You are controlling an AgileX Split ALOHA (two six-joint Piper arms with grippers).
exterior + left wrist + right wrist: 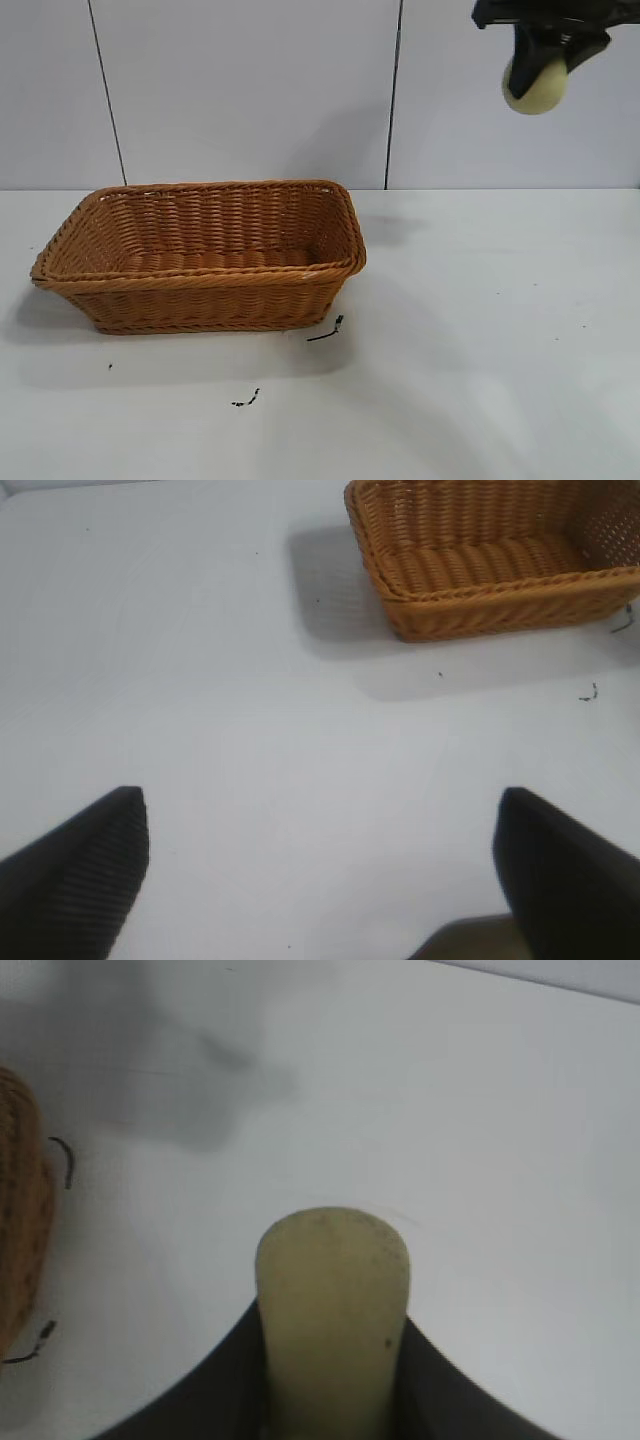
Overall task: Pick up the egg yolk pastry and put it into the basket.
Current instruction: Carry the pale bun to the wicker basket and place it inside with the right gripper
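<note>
We see the egg yolk pastry (535, 86) pinched in the right gripper (541, 62), held high and clear of the desk (480, 340) for carrying. The basket (205, 272) sits toward the desk's left edge. The left gripper (320, 865) hangs spread, idle.

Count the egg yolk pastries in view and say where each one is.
1. The egg yolk pastry is held in the right pincer, high above the table, to the right of the basket. The basket looks empty; none seems hidden.
</note>
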